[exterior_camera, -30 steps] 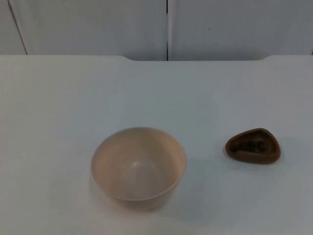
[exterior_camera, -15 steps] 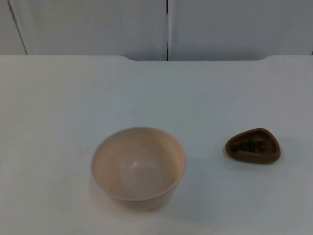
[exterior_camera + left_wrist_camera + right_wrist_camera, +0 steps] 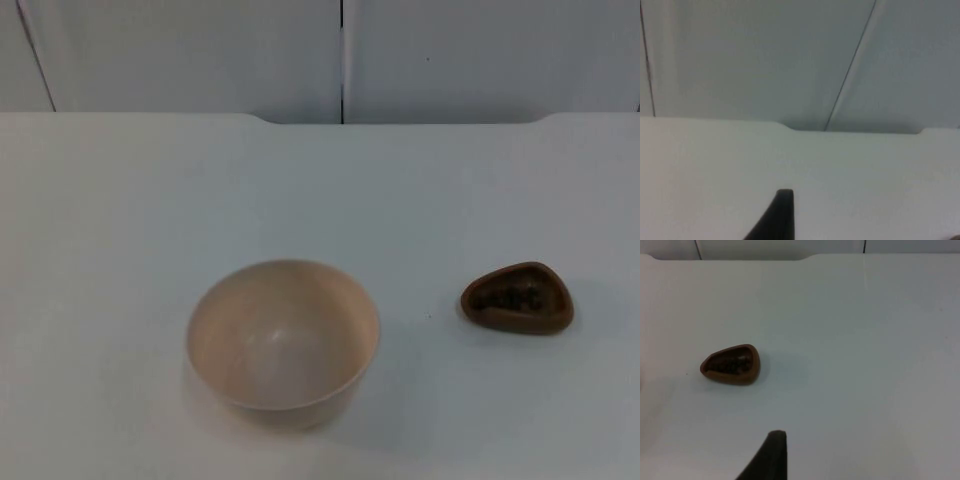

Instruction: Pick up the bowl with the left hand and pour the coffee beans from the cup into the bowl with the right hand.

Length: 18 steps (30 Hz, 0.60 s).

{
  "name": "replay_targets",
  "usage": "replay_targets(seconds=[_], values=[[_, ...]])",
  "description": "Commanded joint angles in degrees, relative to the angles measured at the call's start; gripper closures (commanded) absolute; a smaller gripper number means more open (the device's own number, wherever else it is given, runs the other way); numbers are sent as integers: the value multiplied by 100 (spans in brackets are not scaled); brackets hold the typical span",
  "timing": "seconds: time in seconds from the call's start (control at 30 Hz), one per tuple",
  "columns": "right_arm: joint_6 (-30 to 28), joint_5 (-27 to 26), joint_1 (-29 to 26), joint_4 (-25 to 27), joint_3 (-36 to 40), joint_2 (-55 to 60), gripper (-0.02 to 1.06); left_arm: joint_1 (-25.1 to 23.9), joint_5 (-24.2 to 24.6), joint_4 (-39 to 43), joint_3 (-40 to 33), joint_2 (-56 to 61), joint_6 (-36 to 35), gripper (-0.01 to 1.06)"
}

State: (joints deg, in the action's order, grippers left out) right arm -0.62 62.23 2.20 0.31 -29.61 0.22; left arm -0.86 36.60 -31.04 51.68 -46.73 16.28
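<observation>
Whether either gripper's jaws stand open or closed cannot be told. The left gripper point(image 3: 782, 215) hangs above bare white table point(image 3: 865, 175), facing the grey partition wall point(image 3: 765, 60) at the far edge. The right gripper point(image 3: 771, 457) hangs above the table on the near side of the cup point(image 3: 731, 364), well apart from it. In the top view, the small brown cup point(image 3: 517, 298) sits on the table's right part, dark coffee beans point(image 3: 508, 298) inside. The pale bowl point(image 3: 282, 342) stands upright to its left, nearer the front edge, apart from the cup.
</observation>
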Motion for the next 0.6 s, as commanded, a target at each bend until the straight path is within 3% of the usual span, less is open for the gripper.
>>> replay_targets(seconds=[0.0, 0.23, 0.57], values=[[-24, -47, -28, -1, 6, -22, -1, 4, 11, -297, 11, -343, 156, 6], [-24, -47, -28, -1, 6, -22, -1, 4, 174, -793, 120, -1327, 730, 6], [-24, -47, -28, -1, 6, -22, -1, 26, 1017, -903, 299, -2600, 1008, 6]])
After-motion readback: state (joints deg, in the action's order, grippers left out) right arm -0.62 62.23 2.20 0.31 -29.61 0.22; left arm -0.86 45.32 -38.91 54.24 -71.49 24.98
